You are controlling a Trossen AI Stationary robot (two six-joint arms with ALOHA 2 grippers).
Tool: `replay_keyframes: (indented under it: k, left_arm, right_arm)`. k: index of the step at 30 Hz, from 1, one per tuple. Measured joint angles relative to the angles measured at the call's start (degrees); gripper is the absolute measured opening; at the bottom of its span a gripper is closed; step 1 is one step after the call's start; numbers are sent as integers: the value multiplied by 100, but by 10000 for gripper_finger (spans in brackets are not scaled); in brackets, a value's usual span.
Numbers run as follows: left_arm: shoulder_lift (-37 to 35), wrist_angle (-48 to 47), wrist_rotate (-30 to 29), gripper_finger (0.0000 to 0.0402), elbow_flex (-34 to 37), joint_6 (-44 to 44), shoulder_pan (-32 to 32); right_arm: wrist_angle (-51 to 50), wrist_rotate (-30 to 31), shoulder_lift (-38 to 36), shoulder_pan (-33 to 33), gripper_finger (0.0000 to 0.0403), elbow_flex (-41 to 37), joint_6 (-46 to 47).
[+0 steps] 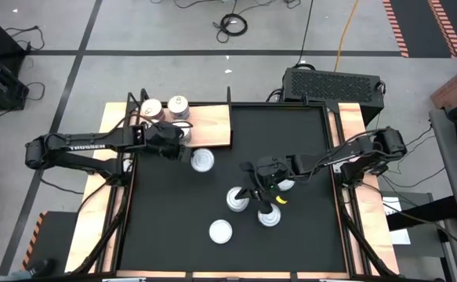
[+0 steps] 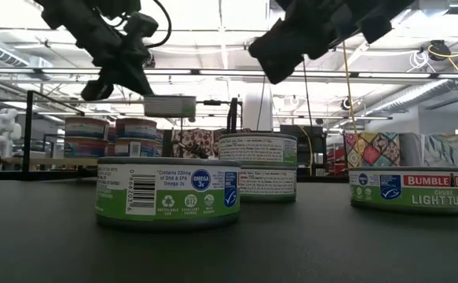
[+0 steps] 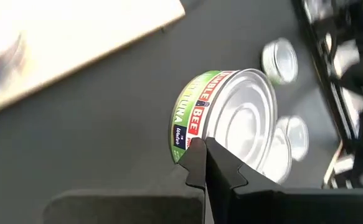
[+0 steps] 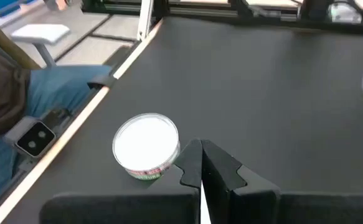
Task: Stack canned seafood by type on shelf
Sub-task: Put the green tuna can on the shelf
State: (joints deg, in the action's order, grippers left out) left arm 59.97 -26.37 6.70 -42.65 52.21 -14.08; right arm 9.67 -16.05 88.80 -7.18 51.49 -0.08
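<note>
Nearest the counter's front edge we see one tin standing alone, its pale top up. Just behind it, around the counter's middle, three more tins sit close together: one to the left, one to the right, and a third mostly hidden under the right arm. The right gripper hangs among this cluster with its fingers clenched on nothing; in its wrist view a white-topped tin stands just beside the fingertips.

Farther back, the left gripper is also pinched shut but holds a green-labelled tin by its rim. The tin hangs from it above the black mat, near the shelf's front edge; the left wrist view shows this tin close against the fingertips.

At the counter's far left corner lies the shelf, with two stacks of two tins side by side on its left part.
</note>
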Motion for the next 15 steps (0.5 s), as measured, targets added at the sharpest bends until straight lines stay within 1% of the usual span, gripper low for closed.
replay_keyframes:
  k: [6, 12, 15]
  left_arm:
    - [8, 746, -170, 0, 0, 6, -416]
    - [298, 1355, -536, 0, -2, 154, -762]
    - [531, 1676, -539, 0, -2, 149, -1026]
  right_arm:
    - [39, 0, -137, -2, 0, -125, 42]
    - [41, 0, -136, -2, 0, -127, 8]
    - [50, 0, -136, -4, 0, -127, 7]
